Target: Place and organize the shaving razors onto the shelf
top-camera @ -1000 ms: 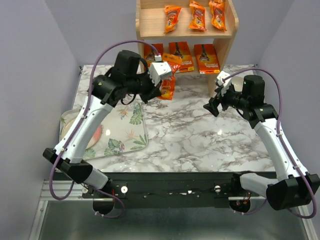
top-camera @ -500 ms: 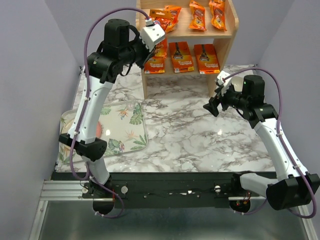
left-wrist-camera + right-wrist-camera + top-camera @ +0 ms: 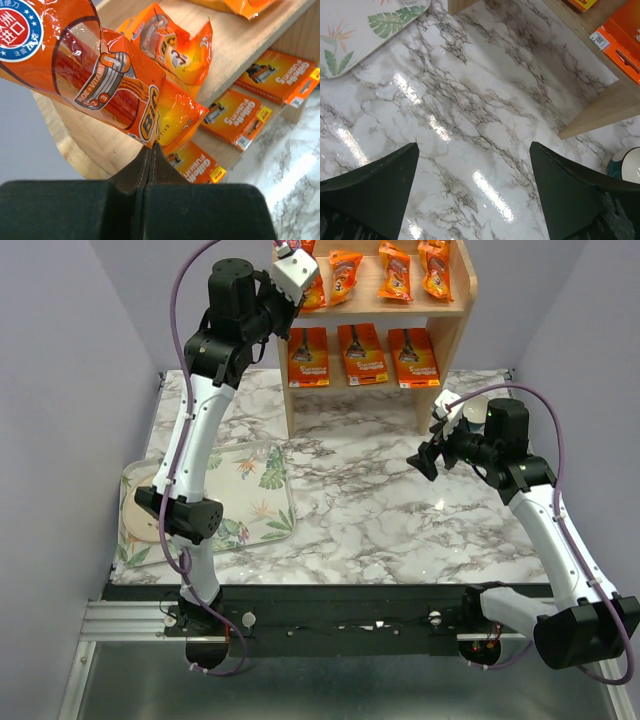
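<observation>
The left gripper (image 3: 150,152) is up high, by the top board of the shelf (image 3: 447,335). Its two jaws are pinched tight together on the bottom edge of one orange razor pack (image 3: 95,85). Only a thin bit of that edge sits between the jaws. The rest of the pack sticks up and away from them and leans to the left. It hangs at the left end of the top board. I cannot tell if it touches the wood.

Just behind the held pack, another narrow pack (image 3: 175,47) lies on the top board. Two more narrow packs (image 3: 395,270) lie further right on the same board. Three wide flat packs (image 3: 362,352) lie side by side on the lower board.

The right gripper (image 3: 430,448) hangs well above the marble table (image 3: 380,510), near the right side of the shelf. Its jaws are spread wide apart, and only the table shows between them. It is well apart from all the razor packs.

A leaf tray (image 3: 255,495) sits on the left side of the table.
</observation>
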You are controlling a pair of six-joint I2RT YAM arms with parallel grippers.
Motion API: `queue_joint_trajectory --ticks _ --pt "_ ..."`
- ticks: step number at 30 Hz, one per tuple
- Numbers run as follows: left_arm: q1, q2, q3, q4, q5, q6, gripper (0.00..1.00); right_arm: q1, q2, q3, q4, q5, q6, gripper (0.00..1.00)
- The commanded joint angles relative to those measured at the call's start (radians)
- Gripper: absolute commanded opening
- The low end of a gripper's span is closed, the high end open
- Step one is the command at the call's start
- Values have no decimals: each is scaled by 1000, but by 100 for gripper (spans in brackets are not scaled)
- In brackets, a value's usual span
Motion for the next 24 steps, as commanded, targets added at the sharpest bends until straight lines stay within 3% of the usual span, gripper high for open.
queue_joint_trajectory --ticks 1,24 --pt "4 32 39 120 -41 13 0 1 -20 -20 12 20 10 100" --pt "23 -14 -47 62 -70 16 0 0 -11 -31 38 27 10 100"
